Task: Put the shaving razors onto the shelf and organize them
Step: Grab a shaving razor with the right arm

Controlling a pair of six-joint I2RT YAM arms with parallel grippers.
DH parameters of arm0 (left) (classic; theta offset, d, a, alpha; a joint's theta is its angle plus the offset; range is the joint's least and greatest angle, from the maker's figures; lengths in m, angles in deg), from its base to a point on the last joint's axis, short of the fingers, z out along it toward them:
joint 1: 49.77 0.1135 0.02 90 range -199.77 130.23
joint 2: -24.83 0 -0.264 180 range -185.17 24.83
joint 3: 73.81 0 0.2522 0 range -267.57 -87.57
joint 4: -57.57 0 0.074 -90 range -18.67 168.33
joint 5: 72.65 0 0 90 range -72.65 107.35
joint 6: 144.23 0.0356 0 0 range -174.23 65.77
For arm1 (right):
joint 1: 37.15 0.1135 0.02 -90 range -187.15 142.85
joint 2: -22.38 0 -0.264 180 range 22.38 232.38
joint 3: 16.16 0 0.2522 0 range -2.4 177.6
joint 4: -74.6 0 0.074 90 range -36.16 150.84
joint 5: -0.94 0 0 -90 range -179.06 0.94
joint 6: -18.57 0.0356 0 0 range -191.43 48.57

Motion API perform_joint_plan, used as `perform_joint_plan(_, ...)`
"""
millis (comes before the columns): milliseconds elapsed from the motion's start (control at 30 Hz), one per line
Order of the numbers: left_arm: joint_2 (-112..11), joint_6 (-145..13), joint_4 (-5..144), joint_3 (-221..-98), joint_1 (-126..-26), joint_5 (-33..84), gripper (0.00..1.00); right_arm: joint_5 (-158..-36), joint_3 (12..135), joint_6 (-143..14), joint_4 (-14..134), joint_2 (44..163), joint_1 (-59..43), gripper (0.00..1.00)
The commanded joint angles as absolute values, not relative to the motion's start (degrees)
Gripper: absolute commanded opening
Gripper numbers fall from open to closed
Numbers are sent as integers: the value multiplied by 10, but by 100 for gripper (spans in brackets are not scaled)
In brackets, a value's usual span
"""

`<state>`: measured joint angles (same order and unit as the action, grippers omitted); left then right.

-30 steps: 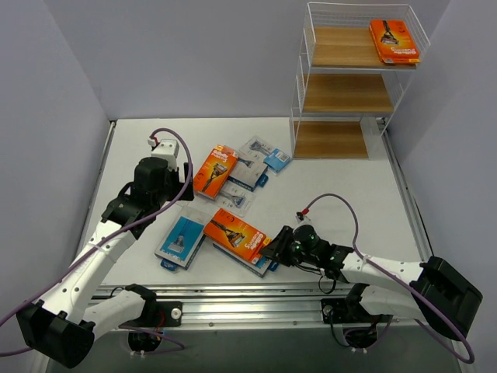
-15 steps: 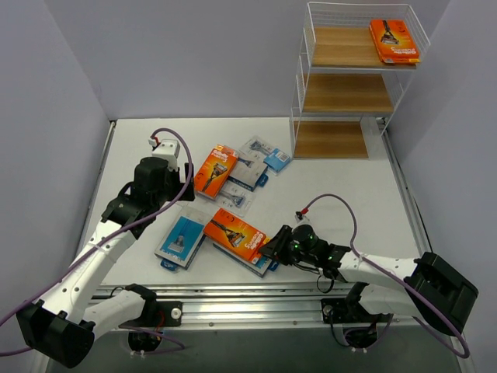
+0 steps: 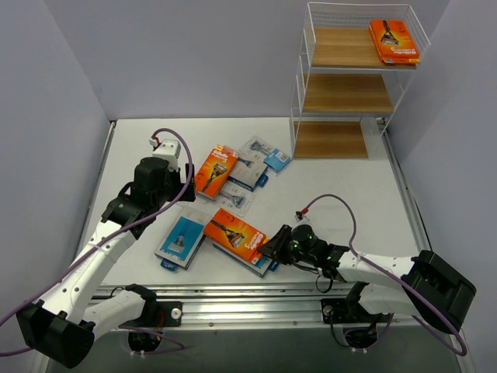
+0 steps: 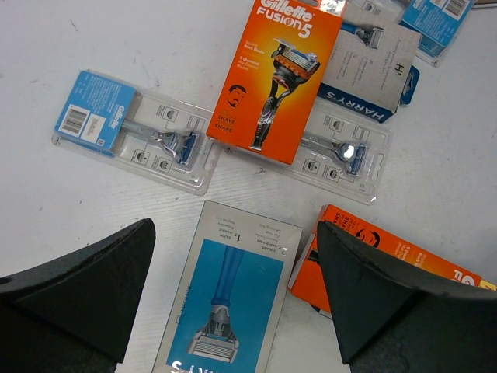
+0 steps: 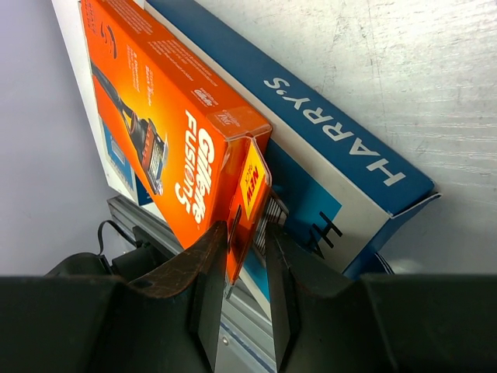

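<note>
The right gripper (image 5: 247,233), fingers nearly together, is closing around the hang tab of the orange Gillette Fusion5 box (image 5: 155,116) lying just ahead atop a blue Harry's box (image 5: 334,155); the left gripper (image 4: 234,229) gapes empty.

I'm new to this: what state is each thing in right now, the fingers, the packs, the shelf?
Left fingers: wide open, holding nothing.
Right fingers: closing around the front orange pack's hang tab, not yet pinching it.
That pack: lying flat atop a blue box.
Shelf: upright, one orange pack flat on its top tier.
Other packs: flat on the table, unshelved.
</note>
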<state>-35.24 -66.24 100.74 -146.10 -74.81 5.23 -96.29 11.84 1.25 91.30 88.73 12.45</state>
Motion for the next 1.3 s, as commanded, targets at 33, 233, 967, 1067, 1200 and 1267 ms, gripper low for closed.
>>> perform_joint_plan(33,-347,-670,987,-1467,-747,61,94,-943,113,20,931,895,129,22)
perform_joint_plan(233,-348,-671,986,-1467,-747,64,94,-932,112,26,934,895,129,21)
perform_joint_plan(967,-356,-670,987,-1468,-751,79,94,-915,114,39,954,905,129,9)
perform_joint_plan(1067,-358,-670,987,-1468,-752,79,94,-913,115,40,952,900,129,6)
perform_joint_plan(1200,-358,-670,987,-1469,-752,80,94,-907,121,37,945,894,129,3)
perform_joint_plan(1267,-357,-670,987,-1469,-752,80,94,-906,125,36,942,892,129,2)
